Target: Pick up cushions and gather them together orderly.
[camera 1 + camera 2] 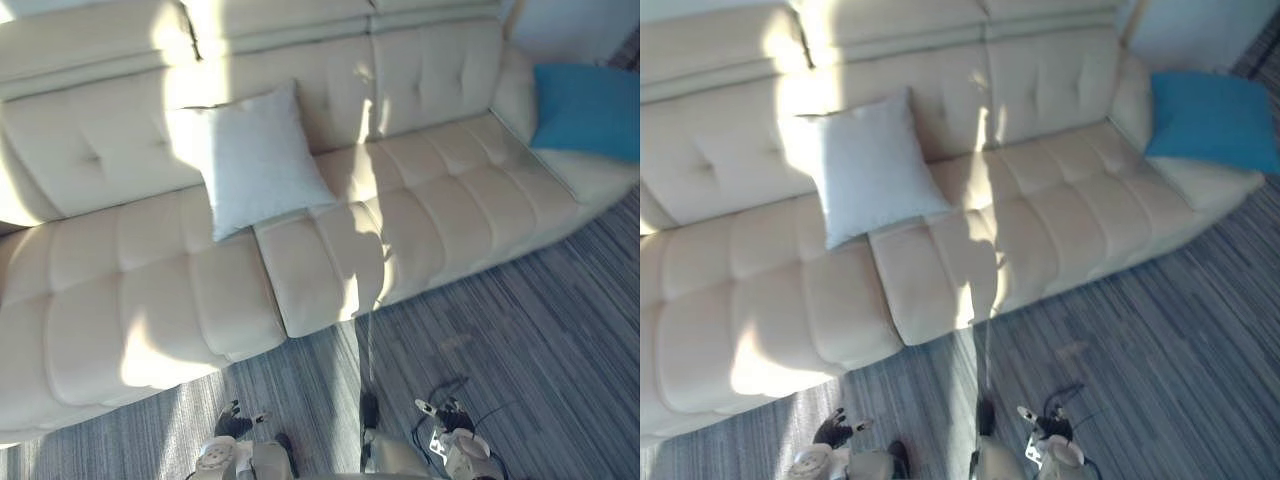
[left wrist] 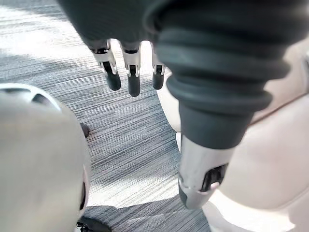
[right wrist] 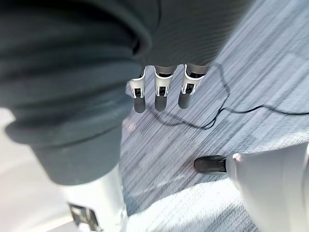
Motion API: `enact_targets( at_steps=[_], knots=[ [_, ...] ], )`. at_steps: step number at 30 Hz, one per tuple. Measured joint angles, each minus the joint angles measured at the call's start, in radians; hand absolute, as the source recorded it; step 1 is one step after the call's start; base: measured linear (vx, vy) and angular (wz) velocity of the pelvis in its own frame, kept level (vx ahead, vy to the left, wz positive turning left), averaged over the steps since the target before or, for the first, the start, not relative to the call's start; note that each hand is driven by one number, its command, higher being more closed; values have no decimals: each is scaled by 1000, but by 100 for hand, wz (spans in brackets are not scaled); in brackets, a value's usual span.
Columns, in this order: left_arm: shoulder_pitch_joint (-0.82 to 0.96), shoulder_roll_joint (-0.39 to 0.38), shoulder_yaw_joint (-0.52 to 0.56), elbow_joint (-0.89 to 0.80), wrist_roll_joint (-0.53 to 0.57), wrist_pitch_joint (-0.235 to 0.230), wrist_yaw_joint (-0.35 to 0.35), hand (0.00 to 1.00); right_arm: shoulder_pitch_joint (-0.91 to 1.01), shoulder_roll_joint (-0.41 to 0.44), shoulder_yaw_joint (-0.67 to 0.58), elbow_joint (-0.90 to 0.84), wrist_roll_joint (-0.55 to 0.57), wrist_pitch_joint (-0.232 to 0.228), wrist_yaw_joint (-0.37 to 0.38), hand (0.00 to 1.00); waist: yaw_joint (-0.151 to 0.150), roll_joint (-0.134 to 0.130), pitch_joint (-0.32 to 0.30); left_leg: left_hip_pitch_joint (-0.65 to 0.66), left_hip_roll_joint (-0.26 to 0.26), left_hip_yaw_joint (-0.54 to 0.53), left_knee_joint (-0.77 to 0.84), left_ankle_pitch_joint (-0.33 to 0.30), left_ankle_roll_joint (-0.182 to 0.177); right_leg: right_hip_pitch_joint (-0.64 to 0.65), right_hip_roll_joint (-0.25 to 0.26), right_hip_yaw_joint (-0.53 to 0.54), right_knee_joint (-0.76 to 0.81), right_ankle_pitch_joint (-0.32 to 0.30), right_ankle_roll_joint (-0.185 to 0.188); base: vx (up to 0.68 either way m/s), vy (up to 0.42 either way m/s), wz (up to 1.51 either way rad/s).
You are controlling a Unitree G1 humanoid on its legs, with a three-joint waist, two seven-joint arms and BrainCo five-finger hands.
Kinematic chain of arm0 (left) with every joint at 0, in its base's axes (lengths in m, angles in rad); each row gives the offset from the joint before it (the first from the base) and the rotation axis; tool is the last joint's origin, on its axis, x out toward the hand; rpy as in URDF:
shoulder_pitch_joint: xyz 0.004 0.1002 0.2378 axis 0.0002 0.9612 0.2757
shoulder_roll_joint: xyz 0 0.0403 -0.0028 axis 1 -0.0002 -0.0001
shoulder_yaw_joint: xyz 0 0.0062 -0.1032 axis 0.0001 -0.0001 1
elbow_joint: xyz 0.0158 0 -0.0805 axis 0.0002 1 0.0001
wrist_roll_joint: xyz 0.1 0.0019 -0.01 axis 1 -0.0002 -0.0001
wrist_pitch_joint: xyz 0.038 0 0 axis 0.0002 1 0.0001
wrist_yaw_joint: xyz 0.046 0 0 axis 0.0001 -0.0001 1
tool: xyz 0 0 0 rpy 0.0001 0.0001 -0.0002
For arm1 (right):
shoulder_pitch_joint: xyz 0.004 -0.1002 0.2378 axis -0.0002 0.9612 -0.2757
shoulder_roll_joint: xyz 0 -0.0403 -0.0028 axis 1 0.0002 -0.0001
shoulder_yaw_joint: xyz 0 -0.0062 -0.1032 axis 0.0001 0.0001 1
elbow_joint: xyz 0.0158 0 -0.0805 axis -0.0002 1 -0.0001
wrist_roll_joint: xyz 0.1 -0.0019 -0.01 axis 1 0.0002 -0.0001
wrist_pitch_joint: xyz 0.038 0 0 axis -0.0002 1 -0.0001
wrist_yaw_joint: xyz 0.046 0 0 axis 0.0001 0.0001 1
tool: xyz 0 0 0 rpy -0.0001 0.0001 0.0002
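Left eye view is showing a long cream tufted upholstered sofa [image 1: 120, 290] stretching across the scene, with bands of sunlight falling over its backrest and seat. A pale grey square fabric cushion [image 1: 262, 160] is standing tilted on the seat and leaning back against the backrest, with its lower corner sitting near the seam where two seat sections are meeting. A bright blue square cushion [image 1: 590, 108] is lying at the sofa's far right end, resting on the corner by the armrest. It is sitting well apart from the pale grey one, with a stretch of cream seat lying between them. In front of the sofa a grey striped carpet floor [image 1: 520, 360] is running toward the camera. In the left wrist view the left robot hand [image 2: 133, 77] is hanging over that carpet, just beside the sofa's cream front. Its fingers [image 2: 112, 72] are pointing straight in a row, its thumb [image 2: 198, 179] is standing apart from them, and it is holding nothing. In the right wrist view the right robot hand [image 3: 161, 94] is likewise hanging above the carpet, its fingers [image 3: 188, 92] lying straight and relaxed side by side, gripping nothing, while both cushions are resting on the sofa away from either robot hand.
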Motion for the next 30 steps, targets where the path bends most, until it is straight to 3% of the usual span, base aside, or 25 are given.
enact_targets(
  at_steps=[1, 3, 6, 7, 8, 9, 10, 11, 12, 13, 15, 16, 17, 19, 21, 22, 23, 25, 26, 27, 28, 30],
  knots=[
    [-3, 5, 3, 1, 0, 0, 0, 0, -10, -22, 28, 2, -1, 0, -4, 0, -1, 2, 1, 25, -6, 11, 1, 0, -1, 8, 14, -30, -8, -30, 15, 166, -236, -133],
    [-20, -1, -14, 1, 0, -1, 0, 0, -18, -37, 35, 2, -1, 0, -4, 0, -6, 20, 4, 42, 4, 11, 10, 0, -1, 6, 37, 13, -15, -43, 22, 162, -191, -90],
    [-38, -15, -46, 0, 0, -6, -5, 0, 16, -35, 47, 10, -1, 1, -4, 0, -9, 37, 11, -2, 115, -37, 298, 8, 12, 83, 108, 54, -51, -90, 23, 114, -204, -53],
    [-23, -20, -46, 1, -1, -4, -8, 0, 18, -40, 76, 36, 1, 1, -6, 0, -1, 42, 18, -79, 192, -125, 548, 96, 137, 155, 168, 91, -91, -103, 21, 71, -212, -67],
    [-9, -25, -35, -6, -25, -6, -13, 0, 19, -40, 86, 43, 1, 1, -6, 0, 6, 39, 22, -117, 198, -180, 627, 93, 139, 170, 183, 123, -101, -116, 13, 129, -180, -109],
    [-9, -21, -34, -26, -25, -12, -8, 0, 11, -40, 91, 44, 1, 1, -11, 0, 22, 38, 26, -191, 152, -289, 692, 39, 60, 180, 192, 165, -102, -124, 6, 119, -42, -94],
    [-11, -19, -36, -30, -25, -14, -8, 0, 4, -40, 90, 47, 2, 1, -14, 0, 25, 36, 31, -219, 122, -324, 695, 19, 33, 183, 194, 188, -103, -125, 4, 160, -17, -121],
    [-14, -20, -35, -51, -33, -22, -5, 0, -14, -41, 82, 60, 2, 1, -15, 0, 33, 32, 42, -268, 58, -387, 644, -9, 3, 187, 200, 248, -109, -125, 3, 163, 25, -144],
    [-13, -20, -35, -62, -45, -24, -1, 0, -21, -40, 82, 72, 2, 1, -17, 0, 52, 36, 48, -298, 0, -438, 533, -15, -3, 190, 208, 305, -118, -124, 4, 168, 45, -145],
    [-11, -21, -34, -66, -50, -24, 0, 0, -22, -39, 82, 72, 2, 2, -17, 0, 56, 39, 50, -309, -23, -465, 473, -14, -5, 192, 210, 322, -120, -125, 4, 190, 85, -138],
    [-4, -22, -27, -73, -62, -22, 1, 0, -24, -37, 72, 71, 2, 2, -25, 0, 63, 39, 68, -322, -141, -623, 99, 43, -51, 201, 212, 416, -126, -133, 18, 232, 113, -120],
    [-3, -22, -24, -72, -63, -22, 1, 0, -24, -37, 70, 70, 2, 2, -28, 0, 65, 42, 68, -322, -150, -638, 35, 64, -54, 203, 214, 435, -128, -135, 21, 294, 136, -128],
    [5, -21, -23, -68, -63, -22, 1, 0, -21, -37, 62, 69, 2, 2, -35, 0, 81, 56, 66, -317, -157, -654, -80, 136, -53, 220, 226, 493, -142, -138, 31, 273, 123, -125],
    [32, -20, -17, -55, -63, -20, 0, 0, -5, -26, 59, 67, 2, 2, -36, 0, 108, 45, 56, -288, -160, -651, -62, 249, -15, 249, 232, 594, -141, -156, 73, 475, 180, -139],
    [40, -16, 7, -54, -61, -14, -1, 0, 10, 2, 25, 62, 0, 3, -35, 0, 106, 7, 48, -293, -179, -603, 24, 175, 10, 246, 193, 634, -85, -208, 104, 537, 174, -84],
    [40, -12, 10, -53, -60, -2, -1, 0, 25, 12, 7, 61, -2, 3, -33, 0, 111, -11, 42, -279, -187, -552, 93, 108, 31, 225, 163, 672, 25, -259, 139, 479, 157, -69],
    [41, -12, 10, -52, -60, -1, -1, 0, 25, 14, 3, 61, -2, 4, -32, 0, 112, -11, 42, -269, -186, -537, 107, 88, 37, 211, 154, 678, 73, -271, 157, 455, 164, -88],
    [37, -7, 4, -47, -61, 1, 0, 0, 26, 27, -3, 58, -1, 6, -26, 0, 96, -9, 44, -180, -181, -479, 143, 9, 74, 58, 81, 641, 501, -276, 271, 410, 142, -63],
    [35, -6, 1, -48, -61, 1, 1, 0, 25, 28, -3, 58, -1, 7, -24, 0, 91, -9, 44, -164, -180, -477, 142, 0, 76, 44, 66, 618, 545, -278, 265, 483, 101, -32],
    [27, -6, -7, -52, -62, 1, 2, 0, 26, 32, -3, 58, -1, 11, -20, 0, 85, -6, 44, -96, -166, -466, 117, -14, 77, 13, 26, 532, 590, -297, 220, 408, 52, -32],
    [26, -8, -6, -59, -66, 1, 5, 0, 26, 37, -2, 59, 1, 14, -14, 0, 84, -1, 47, -37, -144, -451, 70, -15, 75, 1, 14, 472, 542, -306, 188, 483, 16, -39],
    [20, -10, -5, -73, -80, 1, 8, 0, 7, 39, 6, 59, 2, 14, -7, 0, 78, 8, 52, 29, -107, -431, 5, -20, 67, -29, 24, 411, 390, -291, 181, 380, -55, -38]
  ],
)
